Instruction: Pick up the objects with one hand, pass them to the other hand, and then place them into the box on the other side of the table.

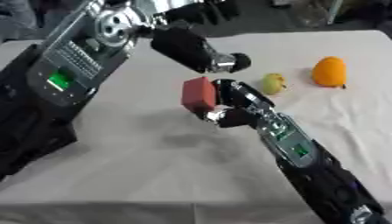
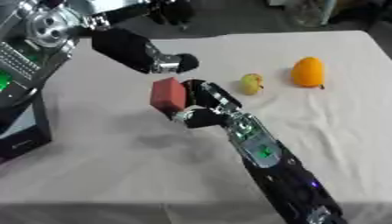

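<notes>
A red block (image 1: 199,94) is held above the middle of the table, with my right hand (image 1: 233,99) shut on it from its right side. The right arm reaches in from the lower right corner. My left hand (image 1: 227,62) hovers just above and behind the block, a small gap apart from it; its arm reaches up and in from the left edge. An orange fruit (image 1: 329,71) lies on the white cloth at the right. A small yellow-green fruit (image 1: 273,83) lies just left of it.
A black box-like body (image 2: 19,131) stands at the table's left edge, partly behind my left arm. The white tablecloth (image 1: 153,166) is wrinkled. Dark floor and clutter lie beyond the far edge.
</notes>
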Available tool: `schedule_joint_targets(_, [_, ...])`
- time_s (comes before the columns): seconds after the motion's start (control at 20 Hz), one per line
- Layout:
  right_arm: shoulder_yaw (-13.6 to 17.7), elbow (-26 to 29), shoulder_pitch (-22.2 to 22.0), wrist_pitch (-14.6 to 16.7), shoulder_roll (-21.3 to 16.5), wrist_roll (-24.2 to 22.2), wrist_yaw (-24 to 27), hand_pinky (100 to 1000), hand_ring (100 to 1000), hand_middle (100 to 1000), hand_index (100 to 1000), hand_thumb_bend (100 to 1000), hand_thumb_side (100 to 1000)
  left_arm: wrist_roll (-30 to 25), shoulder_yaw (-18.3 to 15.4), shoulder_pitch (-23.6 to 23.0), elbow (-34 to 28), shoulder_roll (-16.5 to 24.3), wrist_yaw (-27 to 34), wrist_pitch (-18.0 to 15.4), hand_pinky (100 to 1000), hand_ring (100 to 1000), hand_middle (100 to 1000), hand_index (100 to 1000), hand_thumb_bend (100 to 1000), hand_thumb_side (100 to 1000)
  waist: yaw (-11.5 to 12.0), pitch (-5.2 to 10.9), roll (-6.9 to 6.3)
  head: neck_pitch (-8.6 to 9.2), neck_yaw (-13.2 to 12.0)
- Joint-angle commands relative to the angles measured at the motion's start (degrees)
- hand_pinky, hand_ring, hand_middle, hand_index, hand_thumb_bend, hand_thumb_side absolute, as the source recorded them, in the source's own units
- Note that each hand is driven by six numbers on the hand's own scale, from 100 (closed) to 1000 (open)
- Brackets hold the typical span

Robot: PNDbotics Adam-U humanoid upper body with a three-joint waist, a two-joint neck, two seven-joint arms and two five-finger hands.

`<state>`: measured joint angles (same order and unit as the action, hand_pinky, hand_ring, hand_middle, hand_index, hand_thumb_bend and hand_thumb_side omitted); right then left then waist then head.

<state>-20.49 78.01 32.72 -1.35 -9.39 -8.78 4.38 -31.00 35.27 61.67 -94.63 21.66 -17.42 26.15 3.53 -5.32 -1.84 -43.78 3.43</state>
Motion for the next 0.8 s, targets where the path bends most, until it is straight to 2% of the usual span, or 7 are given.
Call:
schedule_joint_targets(0.05, [0.0, 0.7, 1.3, 0.3, 0.1, -0.2, 0.0, 721, 621, 527, 568, 145, 100, -5.1, 0.1, 1.6, 1.4, -0.4, -3.7, -1.0, 914, 853, 796, 854, 541, 432, -0.1, 1.95, -0.63, -0.34, -0.4])
schedule_joint_targets(0.2, [0.0, 0.9, 1.3, 0.2, 0.2, -0.1, 0.2, 722, 621, 527, 568, 146, 100, -10.0, -0.5, 1.8, 1.9, -0.7, -7.4, -2.6, 935, 868, 790, 842, 611, 391, -0.2, 1.99, -0.63, -0.34, -0.8])
schedule_joint_targets(0.25, [0.1, 1.0, 1.3, 0.1, 0.2, 0.0, 0.3, 722, 621, 527, 568, 146, 100, -11.3, -0.7, 1.7, 1.7, -0.7, -8.7, -3.3, 937, 869, 790, 841, 613, 395, -0.2, 1.99, -0.61, -0.34, -0.9])
schedule_joint_targets(0.4, [0.2, 1.1, 1.3, -0.1, 0.1, 0.3, 0.5, 721, 620, 527, 567, 147, 100, -14.3, -1.6, 1.5, 1.0, -0.5, -12.0, -4.9, 945, 873, 788, 836, 634, 328, -0.2, 1.97, -0.55, -0.34, -1.1])
schedule_joint_targets(0.6, [0.5, 1.4, 1.2, -0.4, -0.1, 0.8, 0.6, 722, 620, 527, 567, 148, 100, -16.8, -1.8, 1.0, 0.7, -0.2, -15.8, -6.5, 950, 879, 790, 838, 645, 248, -0.1, 1.96, -0.5, -0.34, -1.2])
schedule_joint_targets(0.8, [0.7, 1.6, 1.2, -0.6, -0.1, 1.3, 0.7, 721, 620, 526, 566, 141, 100, -18.2, -1.2, 0.8, 1.8, -0.2, -18.0, -7.6, 950, 881, 792, 843, 640, 227, 0.0, 2.0, -0.52, -0.34, -1.0])
